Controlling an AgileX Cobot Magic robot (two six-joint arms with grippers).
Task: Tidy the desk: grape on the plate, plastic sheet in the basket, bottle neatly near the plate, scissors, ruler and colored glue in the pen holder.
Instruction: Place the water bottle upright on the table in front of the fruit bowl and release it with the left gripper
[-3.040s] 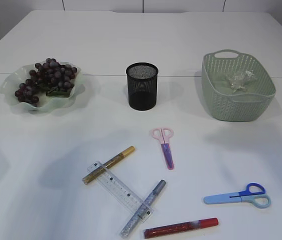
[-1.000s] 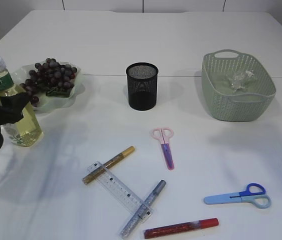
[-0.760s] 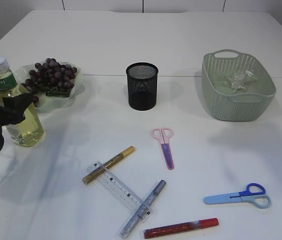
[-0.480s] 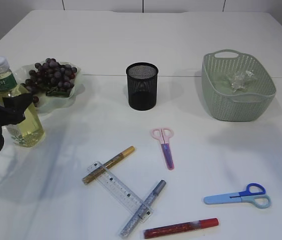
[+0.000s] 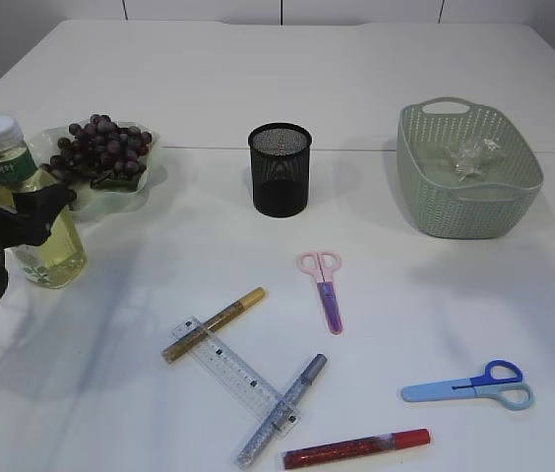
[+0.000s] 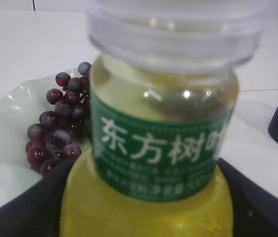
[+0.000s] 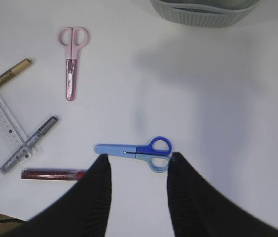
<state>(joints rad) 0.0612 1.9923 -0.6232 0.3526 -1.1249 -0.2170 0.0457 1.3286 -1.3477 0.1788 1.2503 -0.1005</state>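
**Bottle set beside the plate, left gripper at its neck**

The bottle [image 5: 27, 211] stood upright on the table [image 5: 258, 79], just beside the plate [image 5: 150, 182] that held the grapes [image 5: 100, 147]. The left gripper [image 5: 24, 205] flanked the bottle's shoulder; its dark fingers [image 6: 257, 202] showed on both sides in the left wrist view, but whether they pressed the plastic or stood just clear could not be told. The right gripper [image 7: 139, 173] hung with jaws parted and empty above the blue scissors [image 7: 136, 150].

The bottle appeared nearly full of yellow liquid, so it was judged fairly heavy, with smooth, slightly yielding walls that could slip. The narrow part under the cap looked the surest place to take hold.

The plastic sheet [image 5: 469, 155] lay in the basket [image 5: 425, 197]. The pen holder [image 5: 279, 169] appeared empty. On the table lay the pink scissors [image 5: 325, 285], the ruler [image 5: 233, 374] and three glue pens: gold [image 5: 216, 323], silver [image 5: 282, 408], red [image 5: 356, 447]. These were judged light and stiff, lying flat, best pinched across the middle.
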